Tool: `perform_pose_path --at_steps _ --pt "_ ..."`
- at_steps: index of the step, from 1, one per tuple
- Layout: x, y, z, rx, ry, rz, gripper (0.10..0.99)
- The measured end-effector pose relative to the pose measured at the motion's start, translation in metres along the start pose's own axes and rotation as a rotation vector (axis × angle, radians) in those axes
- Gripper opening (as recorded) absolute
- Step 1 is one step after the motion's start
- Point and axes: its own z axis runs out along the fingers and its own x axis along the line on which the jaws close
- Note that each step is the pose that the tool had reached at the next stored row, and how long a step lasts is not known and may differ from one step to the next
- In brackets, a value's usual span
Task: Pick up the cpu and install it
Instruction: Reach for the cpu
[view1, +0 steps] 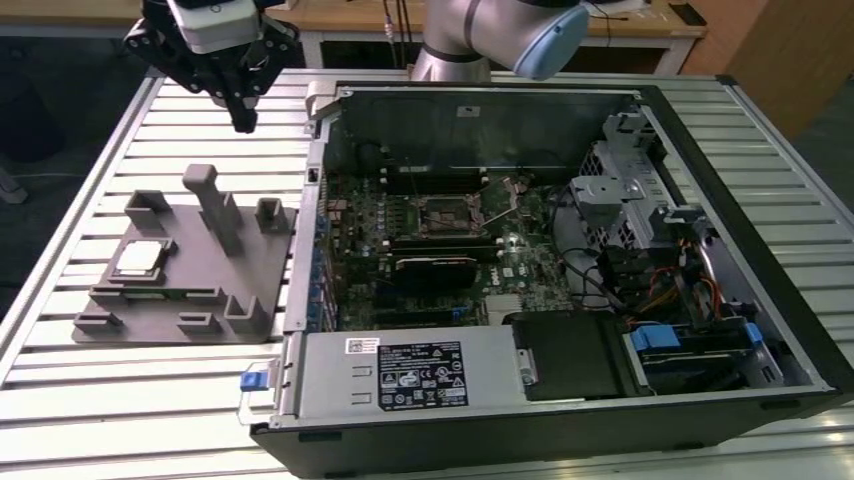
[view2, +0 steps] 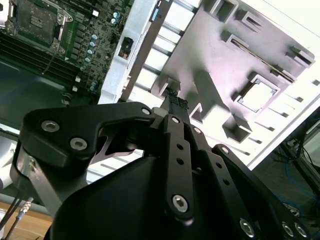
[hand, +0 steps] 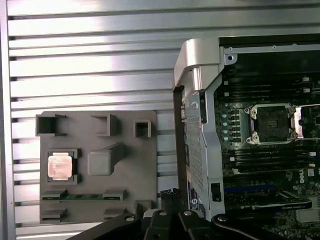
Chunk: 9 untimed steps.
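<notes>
The cpu (view1: 139, 260) lies flat in a square pocket of the grey fixture block (view1: 254, 300) on the slatted table, at the exterior view's left; its silver top also shows in both wrist views (hand: 59, 166) (view2: 258, 96). My gripper (view1: 244, 122) hangs high above the table behind the fixture, well clear of the cpu, its fingers (view2: 175, 101) drawn together with nothing in them. The motherboard socket (view1: 447, 213) sits open inside the computer case (view1: 747, 200), and the first wrist view shows its black frame (hand: 272, 123).
The case's metal side wall (view1: 310, 200) rises between the fixture and the motherboard. A tall grey post (view1: 211, 205) and other raised blocks stand on the fixture beside the cpu. Cables, drive bays and a power supply (view1: 400, 375) crowd the case.
</notes>
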Motion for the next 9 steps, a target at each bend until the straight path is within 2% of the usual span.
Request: perform_pose_path --at_steps 9 --pt "0.0096 -0.0008 0.0005 0.0 0.0 0.0 0.106"
